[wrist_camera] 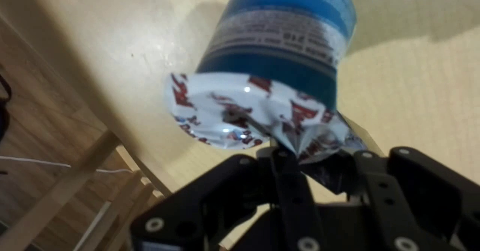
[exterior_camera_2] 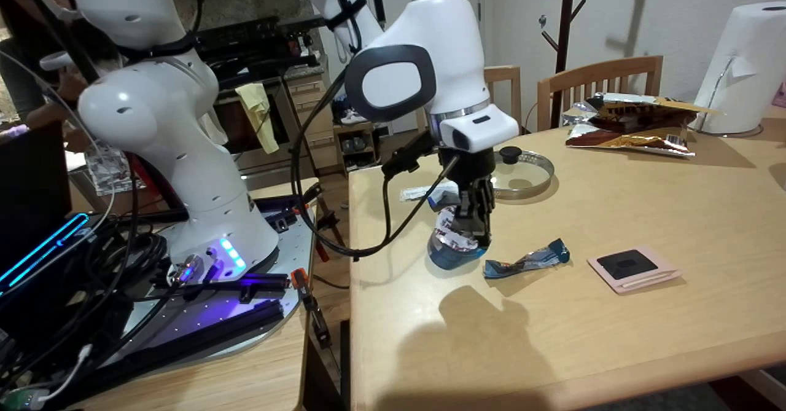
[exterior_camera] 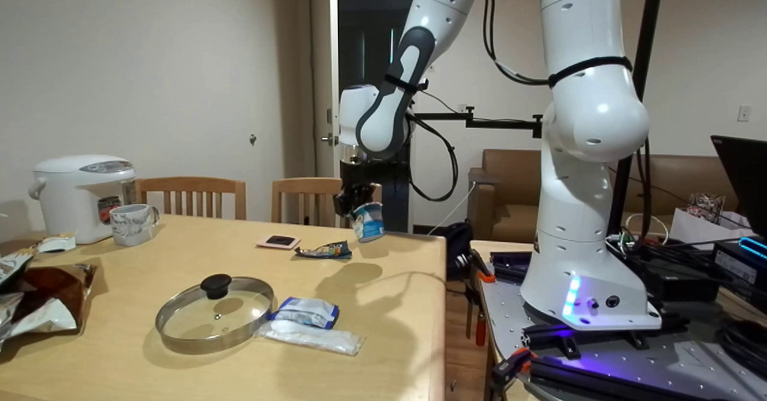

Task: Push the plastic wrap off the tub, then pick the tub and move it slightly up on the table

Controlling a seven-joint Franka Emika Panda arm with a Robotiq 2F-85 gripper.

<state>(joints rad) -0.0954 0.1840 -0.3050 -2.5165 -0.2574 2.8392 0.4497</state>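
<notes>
Black two-fingered gripper (wrist_camera: 320, 157), aimed down by a bent white arm (exterior_camera: 441, 14), is pinched narrowly on a suspended, tilted, foil-lidded blue-and-white tub (wrist_camera: 277, 37).

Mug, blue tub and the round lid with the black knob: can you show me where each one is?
Mug (exterior_camera: 131, 226): in an exterior view, on its patterned side.
Blue tub (wrist_camera: 272, 58): in the wrist view, on its printed side.
Round lid (exterior_camera: 211, 313): in an exterior view, on its glass pane.
</notes>
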